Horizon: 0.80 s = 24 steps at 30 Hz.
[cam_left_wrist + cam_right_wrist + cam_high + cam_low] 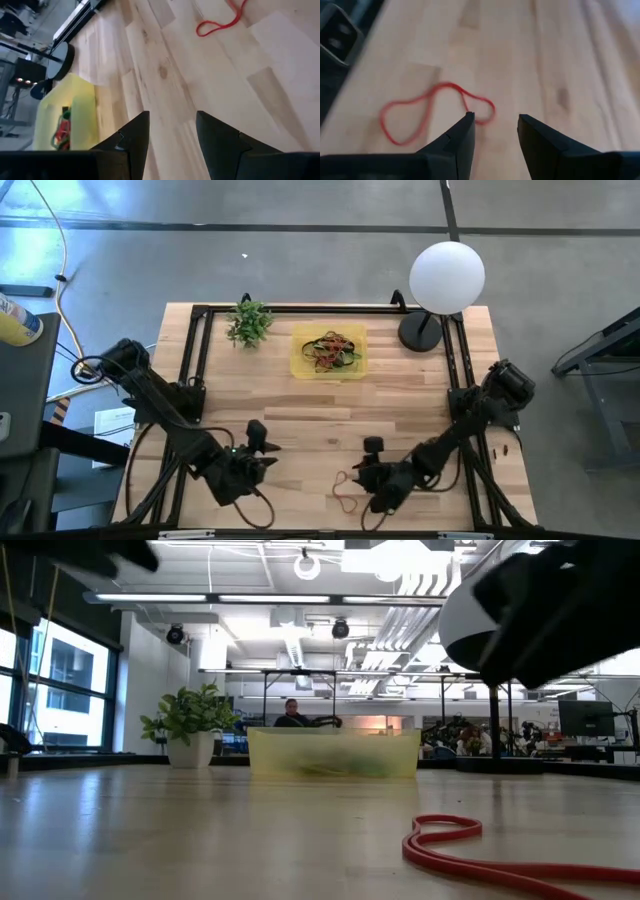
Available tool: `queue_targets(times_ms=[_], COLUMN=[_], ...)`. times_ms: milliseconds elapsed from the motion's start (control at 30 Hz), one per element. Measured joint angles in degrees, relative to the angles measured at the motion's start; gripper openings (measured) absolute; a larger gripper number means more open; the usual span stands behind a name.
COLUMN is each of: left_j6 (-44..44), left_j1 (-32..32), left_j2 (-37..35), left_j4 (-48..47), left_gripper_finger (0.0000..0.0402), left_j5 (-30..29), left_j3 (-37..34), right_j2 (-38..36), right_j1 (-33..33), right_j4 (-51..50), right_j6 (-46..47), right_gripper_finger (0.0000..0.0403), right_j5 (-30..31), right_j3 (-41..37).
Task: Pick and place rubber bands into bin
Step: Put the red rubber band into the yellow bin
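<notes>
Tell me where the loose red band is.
The red band lies on the table's near edge in the high view, just left of the open right pincer, well short of the bin.

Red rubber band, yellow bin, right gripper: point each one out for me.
Red rubber band (427, 112): right wrist view, on the middle of the loop.
Yellow bin (300, 366): high view, on its bare left rim.
Right gripper (496, 131): right wrist view, midway between its open fingertips.

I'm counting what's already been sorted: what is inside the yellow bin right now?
The bin holds a tangled heap of rubber bands: black, red and green ones show from above. How many cannot be told, since they overlap and cover each other. One red band lies outside on the table.
</notes>
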Motion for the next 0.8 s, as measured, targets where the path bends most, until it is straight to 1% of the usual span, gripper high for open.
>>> queue_targets(times_ms=[100, 200, 267, 367, 467, 600, 800], left_j6=[-2.88, -5.87, -7.46, -9.02, -10.18, -11.27, -11.62], left_j1=[-1.53, -2.60, -3.28, -4.18, -4.85, -5.56, -5.41], left_j2=[-0.84, -0.93, -0.93, -0.93, -0.93, -0.93, -0.93], left_j4=[3.13, 3.78, 3.79, 3.99, 3.91, 3.54, 3.50], left_gripper_finger=[0.0150, 0.0150, 0.0150, 0.0150, 0.0150, 0.0150, 0.0150], left_j5=[-0.91, -1.86, -2.96, -4.64, -5.67, -6.82, -7.76], left_j3=[-4.49, -6.87, -7.96, -8.83, -9.15, -9.15, -9.15], right_j2=[-0.04, -0.04, -0.04, -0.04, -0.01, 0.07, 1.21], right_j1=[-3.09, -6.92, -9.50, -12.94, -14.75, -14.74, -13.28], right_j4=[2.86, 1.33, 0.14, -0.51, -0.40, 0.20, 4.21], right_j6=[-2.75, -1.94, -0.84, -0.48, -1.45, -4.35, -6.76], right_gripper_finger=[0.0139, 0.0139, 0.0139, 0.0139, 0.0139, 0.0139, 0.0139], right_j5=[-8.40, -17.57, -21.09, -24.57, -26.91, -27.78, -26.31], right_j3=[0.02, 0.02, 0.02, 0.02, 0.04, 0.07, 0.16])
